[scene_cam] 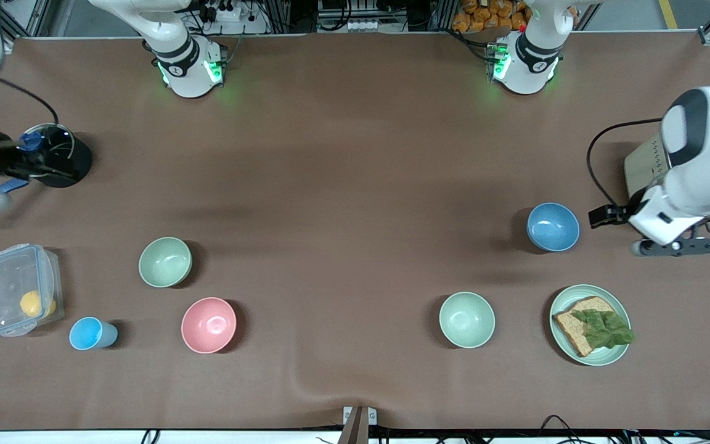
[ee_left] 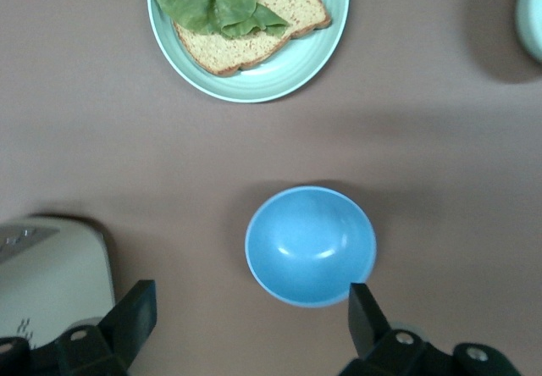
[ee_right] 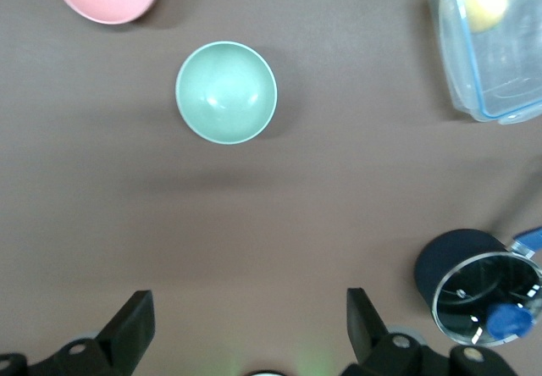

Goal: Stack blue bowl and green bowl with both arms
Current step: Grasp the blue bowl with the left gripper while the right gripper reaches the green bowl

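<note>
Both my tools are spread wide and empty, each up in the air near one end of the surface [scene_cam: 355, 154].

My left tool [ee_left: 252, 308] hangs over the surface beside the blue bowl [scene_cam: 553, 227], between that bowl and a beige toaster [scene_cam: 643, 168]. The blue bowl sits upright toward the left arm's end, farther from the front camera than the plate [scene_cam: 619, 356] with bread and lettuce and the paler mint bowl [scene_cam: 466, 319]. My right tool [ee_right: 250, 321] is up at the right arm's end, beside a black container [scene_cam: 59, 155]. The green bowl [scene_cam: 165, 262] sits upright toward that end, with the pink bowl [scene_cam: 208, 325], the light-blue cup [scene_cam: 92, 333] and a clear lidded box [scene_cam: 21, 297] nearby.
</note>
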Motion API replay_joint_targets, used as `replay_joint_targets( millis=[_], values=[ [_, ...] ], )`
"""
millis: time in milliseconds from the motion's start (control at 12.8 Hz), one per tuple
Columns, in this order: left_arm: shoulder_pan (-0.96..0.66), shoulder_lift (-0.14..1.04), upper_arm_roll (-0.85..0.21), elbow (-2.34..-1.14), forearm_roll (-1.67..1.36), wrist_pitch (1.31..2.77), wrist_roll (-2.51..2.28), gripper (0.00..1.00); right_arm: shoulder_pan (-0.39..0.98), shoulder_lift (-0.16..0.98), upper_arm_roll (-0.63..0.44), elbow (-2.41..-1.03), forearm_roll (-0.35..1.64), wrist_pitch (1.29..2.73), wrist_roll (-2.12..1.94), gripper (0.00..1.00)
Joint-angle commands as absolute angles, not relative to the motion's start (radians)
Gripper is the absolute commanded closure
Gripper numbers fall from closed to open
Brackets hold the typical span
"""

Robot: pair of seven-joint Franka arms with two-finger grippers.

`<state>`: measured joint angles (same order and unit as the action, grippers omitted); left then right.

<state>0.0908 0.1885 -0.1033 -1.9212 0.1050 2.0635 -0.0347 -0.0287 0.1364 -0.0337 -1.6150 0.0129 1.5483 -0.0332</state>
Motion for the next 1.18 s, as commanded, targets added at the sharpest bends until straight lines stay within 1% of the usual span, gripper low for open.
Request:
replay_joint_targets(
  millis=[0,78,314,471,549,784,863,941,1098],
  values=[
    [0.126,0.146,-0.112,-2.096,0.133,2.256,-0.011,0.00,-0.046,0.208,-0.020,-1.666,0.023,1.642,-0.026,0.00],
    [0.133,0.159,-0.113,-2.117,0.133,2.291,-0.011,0.00,-0.048,0.218,-0.020,-1.722,0.023,1.698,-0.026,0.00],
    [0.141,0.244,-0.114,-2.117,0.124,2.321,-0.011,0.00,-0.038,0.235,-0.020,-1.900,0.034,1.950,-0.032,0.00],
    [0.149,0.290,-0.114,-2.117,0.124,2.336,-0.008,0.00,-0.044,0.299,-0.020,-1.910,0.032,2.012,-0.040,0.00],
    [0.152,0.311,-0.114,-2.114,0.124,2.339,-0.008,0.02,-0.048,0.339,-0.020,-1.910,0.034,2.054,-0.040,0.00],
    [0.158,0.345,-0.114,-2.114,0.124,2.341,-0.006,0.15,-0.052,0.435,-0.018,-1.908,0.052,2.169,-0.038,0.00],
    [0.158,0.351,-0.114,-2.114,0.124,2.342,-0.008,0.24,-0.052,0.461,-0.018,-1.907,0.099,2.193,-0.038,0.00],
    [0.158,0.360,-0.114,-2.114,0.124,2.342,-0.008,0.29,-0.054,0.488,-0.020,-1.893,0.159,2.216,-0.038,0.00],
    [0.158,0.365,-0.112,-2.114,0.124,2.342,-0.008,0.34,-0.066,0.560,-0.020,-1.841,0.186,2.229,-0.038,0.00]
  ],
)
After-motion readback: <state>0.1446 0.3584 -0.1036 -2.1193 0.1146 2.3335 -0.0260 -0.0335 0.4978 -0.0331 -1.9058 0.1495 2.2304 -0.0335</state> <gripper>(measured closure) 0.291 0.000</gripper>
